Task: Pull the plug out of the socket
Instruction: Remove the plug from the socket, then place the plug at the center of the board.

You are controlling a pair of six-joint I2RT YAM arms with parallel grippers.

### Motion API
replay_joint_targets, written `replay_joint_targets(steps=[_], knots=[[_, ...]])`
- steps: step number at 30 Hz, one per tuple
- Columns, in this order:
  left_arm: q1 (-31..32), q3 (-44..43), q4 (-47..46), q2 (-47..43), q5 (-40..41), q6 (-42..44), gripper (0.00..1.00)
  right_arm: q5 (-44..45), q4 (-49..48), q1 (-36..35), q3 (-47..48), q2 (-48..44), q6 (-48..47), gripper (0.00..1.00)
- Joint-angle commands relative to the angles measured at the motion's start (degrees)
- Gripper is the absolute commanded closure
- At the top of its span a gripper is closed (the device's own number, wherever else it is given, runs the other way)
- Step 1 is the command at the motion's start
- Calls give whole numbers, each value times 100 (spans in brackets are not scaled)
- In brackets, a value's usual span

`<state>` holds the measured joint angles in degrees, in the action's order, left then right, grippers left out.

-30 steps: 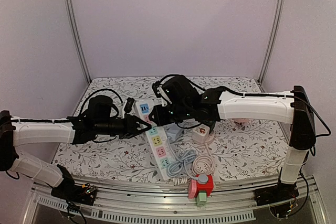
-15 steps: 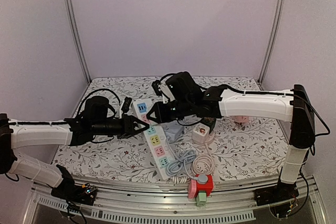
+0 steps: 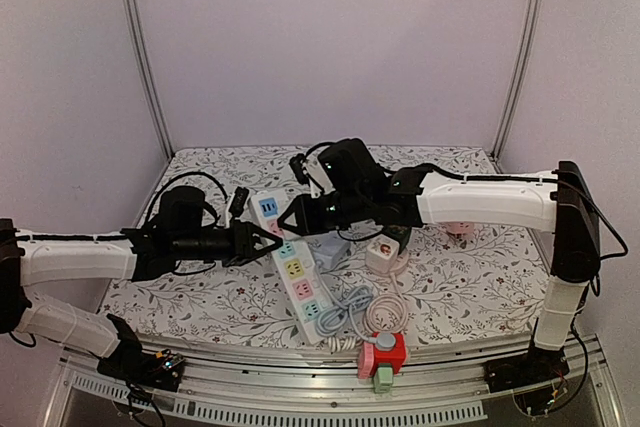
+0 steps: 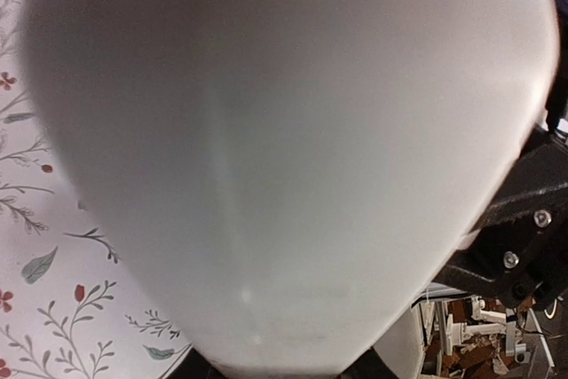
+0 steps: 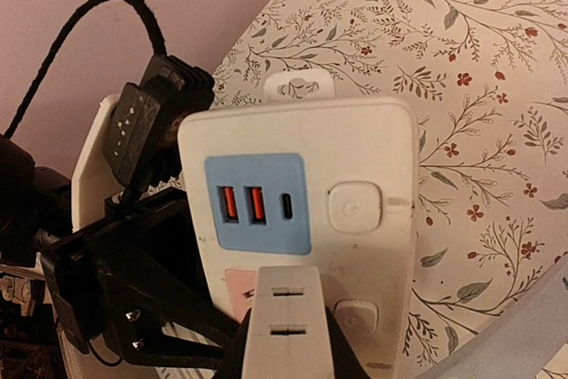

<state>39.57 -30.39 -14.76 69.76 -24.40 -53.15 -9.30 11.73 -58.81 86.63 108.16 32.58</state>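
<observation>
My right pincer (image 3: 292, 219) is closed narrowly on the white plug (image 5: 284, 326), which sits at the far end of the power strip (image 3: 300, 282), roughly mid-table and a little left of centre. In the right wrist view the plug covers most of the pink socket (image 5: 232, 286) just below the blue USB panel. I cannot tell from here whether its prongs are out of the socket or not. The left pincer (image 3: 262, 240) comes in from the left edge of the table (image 3: 450, 277) and, as far as I can judge, is partly closed on the side of the strip. Its own camera mostly shows a blurred white body pressed close to the lens.

The main risk I see is the strip coming up with the plug. If the left grip is shallow or slips, the whole strip will lift or swing instead of releasing. A pull that isn't straight along the prongs could bind them in the socket, and the plug could then slide out of my narrow hold. The two pincers are also just beside each other — any sideways correction could knock them together. The strip's cord (image 3: 350, 309) is coiled toward the near edge, and dragging the strip could pull on it.
</observation>
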Motion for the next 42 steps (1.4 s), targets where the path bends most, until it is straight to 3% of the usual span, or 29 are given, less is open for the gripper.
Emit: replay_joint_targets(steps=[1,17,25,31,42], knots=[[-204,21,-263,-131,2,-328,100,-1,240,92,-158,-363,75,100],[-237,33,-128,-206,56,-381,100,84,180,91,-271,-518,61,100],[-605,-363,1038,-735,59,114,100,995,831,117,-567,-1102,-170,100],[-1050,-781,1686,-589,-245,541,100,1452,993,581,-1483,-1740,-14,100],[-1496,-712,1679,-630,-465,546,100,2302,1130,1679,-3724,-3365,763,100]])
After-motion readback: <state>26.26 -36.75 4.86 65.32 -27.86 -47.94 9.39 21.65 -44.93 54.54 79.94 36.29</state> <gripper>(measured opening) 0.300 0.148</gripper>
